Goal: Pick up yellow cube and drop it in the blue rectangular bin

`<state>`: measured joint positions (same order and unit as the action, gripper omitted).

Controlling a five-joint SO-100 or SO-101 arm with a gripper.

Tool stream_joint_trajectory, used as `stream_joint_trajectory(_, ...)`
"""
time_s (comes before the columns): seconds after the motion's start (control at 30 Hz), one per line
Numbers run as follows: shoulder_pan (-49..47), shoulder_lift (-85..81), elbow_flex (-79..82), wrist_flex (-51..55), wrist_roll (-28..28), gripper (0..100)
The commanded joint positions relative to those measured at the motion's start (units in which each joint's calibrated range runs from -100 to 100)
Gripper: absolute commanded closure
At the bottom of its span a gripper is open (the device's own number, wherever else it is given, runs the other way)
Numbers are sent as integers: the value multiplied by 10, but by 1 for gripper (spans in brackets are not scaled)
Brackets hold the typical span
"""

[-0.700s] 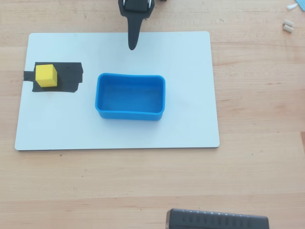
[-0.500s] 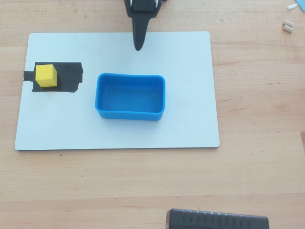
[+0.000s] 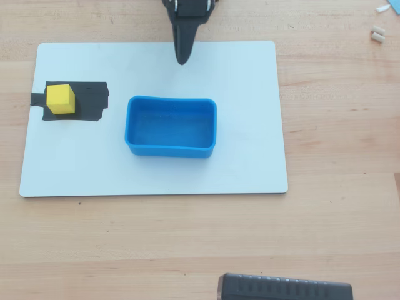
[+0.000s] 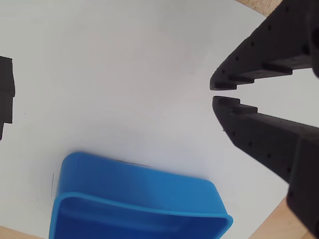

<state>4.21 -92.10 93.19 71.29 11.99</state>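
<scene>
The gripper [image 3: 182, 59] hangs at the far edge of the white board [image 3: 250, 169], its tip aimed toward the middle of the sheet, and in the wrist view its two fingers nearly meet, with only a thin slit between the tips and nothing held between them. The yellow cube [image 3: 60, 99] sits well off to one side of the jaws: in the overhead view it lies down and far to the left of the tip, resting on a black patch [image 3: 94, 100] near the board's left edge. The blue rectangular bin [image 3: 171, 126] stands much nearer, almost straight ahead of the fingers and a little beyond them, empty, with its long side running across the jaws' line. So the reach likely calls for a swing sideways toward the cube, passing clear of the bin's corner, and the jaws must open wider before they can take it.
</scene>
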Motion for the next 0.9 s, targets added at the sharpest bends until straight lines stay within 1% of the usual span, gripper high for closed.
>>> stream_joint_trajectory(0.0, 33, 83, -149, -1, 11, 100)
stream_joint_trajectory(0.1, 36, 220, -257, 11, 15, 100)
stream_joint_trajectory(0.27, 54, 355, -398, 72, 43, 100)
stream_joint_trajectory(0.43, 110, 492, -547, 100, 46, 99)
stream_joint_trajectory(0.53, 155, 554, -623, 100, 61, 99)
stream_joint_trajectory(0.73, 237, 720, -784, 100, 114, 99)
stream_joint_trajectory(0.87, 272, 791, -863, 100, 152, 99)
